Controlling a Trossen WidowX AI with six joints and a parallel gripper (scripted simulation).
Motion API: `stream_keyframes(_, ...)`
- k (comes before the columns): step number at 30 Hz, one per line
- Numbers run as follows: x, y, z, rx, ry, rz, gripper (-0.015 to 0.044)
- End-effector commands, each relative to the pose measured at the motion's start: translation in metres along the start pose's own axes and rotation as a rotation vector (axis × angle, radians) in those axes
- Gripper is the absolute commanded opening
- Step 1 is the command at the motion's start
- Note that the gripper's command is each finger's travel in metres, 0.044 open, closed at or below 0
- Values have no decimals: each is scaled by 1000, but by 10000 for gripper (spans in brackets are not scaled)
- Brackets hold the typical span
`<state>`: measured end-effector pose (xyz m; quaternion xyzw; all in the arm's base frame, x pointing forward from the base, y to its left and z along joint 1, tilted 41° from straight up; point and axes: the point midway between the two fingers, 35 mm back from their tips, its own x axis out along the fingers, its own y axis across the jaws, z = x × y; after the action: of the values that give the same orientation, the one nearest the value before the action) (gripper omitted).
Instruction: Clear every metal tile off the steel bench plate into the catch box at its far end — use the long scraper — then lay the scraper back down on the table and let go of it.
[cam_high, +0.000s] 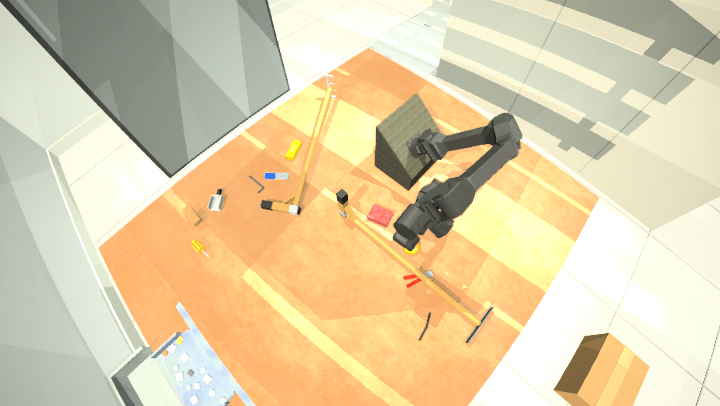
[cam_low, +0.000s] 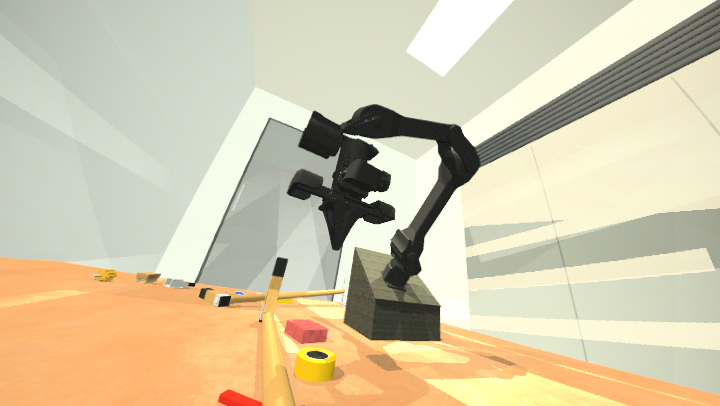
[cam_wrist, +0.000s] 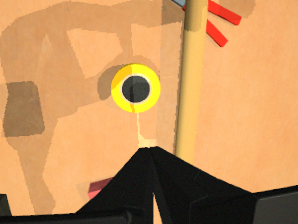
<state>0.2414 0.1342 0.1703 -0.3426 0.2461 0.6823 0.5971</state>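
Note:
The long scraper (cam_high: 388, 248) (cam_low: 272, 353) (cam_wrist: 192, 75) lies on the table, its dark blade (cam_high: 471, 335) toward the table's right edge and its black-capped grip (cam_high: 342, 196) (cam_low: 280, 267) sticking up at the other end. My gripper (cam_low: 335, 248) (cam_wrist: 149, 156) is shut and empty, high above the table beside the handle. Its tips are hidden in the top view. The steel bench plate (cam_high: 205, 353) is at the lower left in the top view, with several white tiles (cam_high: 184, 357) and a few coloured bits on it. The catch box (cam_high: 151, 383) adjoins the plate, partly cut off.
A yellow tape roll (cam_low: 315, 370) (cam_wrist: 117, 90) and a red block (cam_high: 380, 214) (cam_low: 306, 330) lie near the scraper handle. Red-handled pliers (cam_high: 412, 283) (cam_wrist: 217, 37) lie by it. A rake (cam_high: 313, 143) lies farther back, with small tools around it. A dark bar (cam_high: 425, 326) lies near the blade.

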Motion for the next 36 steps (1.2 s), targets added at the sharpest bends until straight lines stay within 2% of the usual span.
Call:
stream_keyframes(1,-8,6,3,31,-4,-6,0)
stream_keyframes(36,76,-7,-1,58,7,-3,0)
